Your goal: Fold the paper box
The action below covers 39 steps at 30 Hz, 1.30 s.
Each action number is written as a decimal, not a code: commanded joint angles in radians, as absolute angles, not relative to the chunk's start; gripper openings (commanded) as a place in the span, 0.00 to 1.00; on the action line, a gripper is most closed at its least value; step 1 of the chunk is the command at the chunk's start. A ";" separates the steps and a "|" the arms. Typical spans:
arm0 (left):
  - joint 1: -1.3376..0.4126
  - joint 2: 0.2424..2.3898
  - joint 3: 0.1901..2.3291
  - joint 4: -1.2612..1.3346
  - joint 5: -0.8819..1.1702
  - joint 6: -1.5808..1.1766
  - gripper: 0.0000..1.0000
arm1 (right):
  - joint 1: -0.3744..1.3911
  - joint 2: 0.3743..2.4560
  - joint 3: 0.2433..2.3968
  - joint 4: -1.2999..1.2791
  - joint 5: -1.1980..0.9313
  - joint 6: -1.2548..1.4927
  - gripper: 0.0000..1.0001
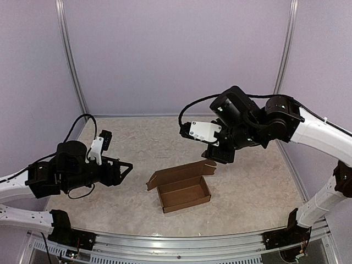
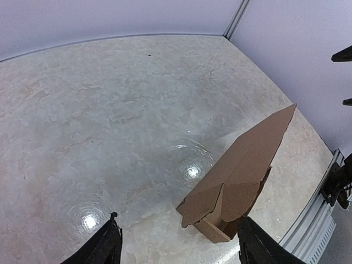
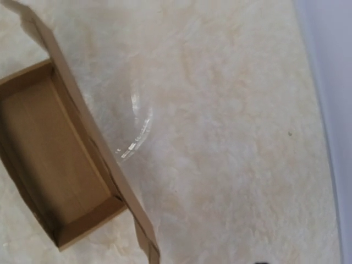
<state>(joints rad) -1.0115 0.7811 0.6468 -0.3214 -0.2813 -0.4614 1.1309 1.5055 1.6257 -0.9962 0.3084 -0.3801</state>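
The paper box [image 1: 184, 193] is a brown cardboard tray lying on the table, open on top, with its lid flap [image 1: 181, 172] standing up along the far side. My left gripper [image 1: 127, 168] hovers to the left of it, open and empty. In the left wrist view the box [image 2: 242, 165] lies just ahead of the right finger [image 2: 256, 245], apart from both. My right gripper [image 1: 216, 157] hangs over the lid's right end. The right wrist view shows the tray [image 3: 49, 154] and lid edge [image 3: 88, 126] standing free, with the fingers almost wholly out of frame.
Pale purple walls close in the marbled table [image 1: 247, 187] at the back and sides. A metal rail [image 1: 192, 245] runs along the near edge between the arm bases. Nothing else lies on the table.
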 commanded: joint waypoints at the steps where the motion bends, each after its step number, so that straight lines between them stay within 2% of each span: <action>1: -1.013 0.797 0.597 -0.234 -0.186 -0.439 0.71 | 1.081 1.361 1.419 -0.757 0.272 -0.260 0.60; 6: -1.014 0.807 0.534 -0.140 -0.126 -0.429 0.72 | 1.025 1.232 1.188 -0.598 0.177 -0.125 0.62; 21: -1.017 0.941 0.423 -0.009 -0.070 -0.398 0.69 | 0.824 1.083 0.811 -0.353 -0.057 0.104 0.62; 30: -1.124 0.984 0.389 0.131 -0.258 -0.173 0.68 | 0.799 1.048 0.717 -0.251 -0.135 0.153 0.63; 39: -1.111 1.126 0.420 0.224 -0.247 -0.070 0.65 | 0.795 1.017 0.692 -0.238 -0.165 0.158 0.63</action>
<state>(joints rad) -1.1179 1.0805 0.4000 0.1497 -0.2367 -0.1440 0.8070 1.0519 0.7071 -0.2588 -0.1337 0.1463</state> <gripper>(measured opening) 0.672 0.628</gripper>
